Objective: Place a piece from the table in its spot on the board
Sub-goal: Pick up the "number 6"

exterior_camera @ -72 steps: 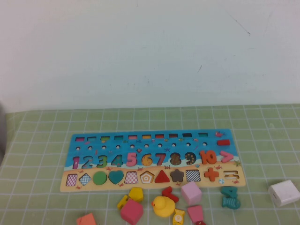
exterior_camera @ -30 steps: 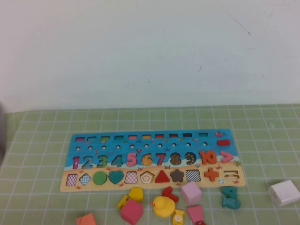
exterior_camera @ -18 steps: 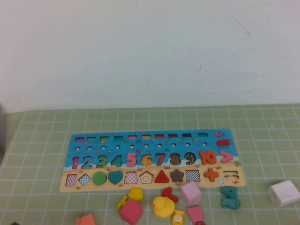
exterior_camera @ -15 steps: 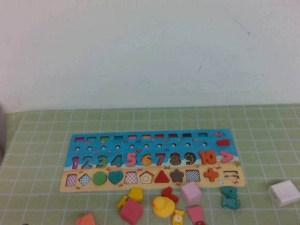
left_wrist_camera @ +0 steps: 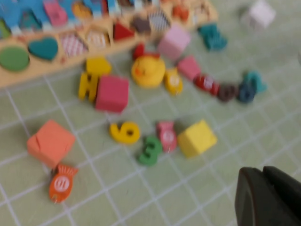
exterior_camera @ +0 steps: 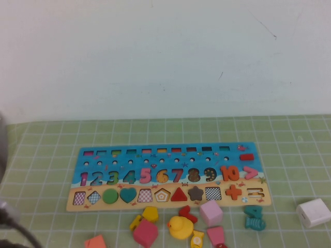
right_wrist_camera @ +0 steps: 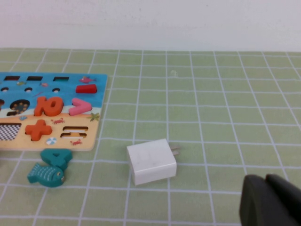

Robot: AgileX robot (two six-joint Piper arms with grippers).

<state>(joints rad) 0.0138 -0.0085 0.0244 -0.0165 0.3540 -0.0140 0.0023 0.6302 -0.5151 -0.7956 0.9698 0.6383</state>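
1. Table (exterior_camera: pixel 51 134): pale green mat, white grid.
2. Flat on it, well ahead of both grippers: board (exterior_camera: pixel 165 150), blue above, tan below.
3. Nearest the closed left gripper (left_wrist_camera: pixel 265 197): yellow block (left_wrist_camera: pixel 196 138), touching a pink piece (left_wrist_camera: pixel 166 136); just beside those, green 3 (left_wrist_camera: pixel 149 150) and yellow 6 (left_wrist_camera: pixel 124 132).
4. Farther from that gripper: orange block (left_wrist_camera: pixel 51 142) with orange fish (left_wrist_camera: pixel 61 182) at its corner.
5. Between the 6 and the board: red block (left_wrist_camera: pixel 112 93) and duck (left_wrist_camera: pixel 147 70).
6. Near the closed right gripper (right_wrist_camera: pixel 268 200): white charger (right_wrist_camera: pixel 151 161); beyond it, teal fish (right_wrist_camera: pixel 46 173) touching teal 4 (right_wrist_camera: pixel 56 156), just off the board's edge.
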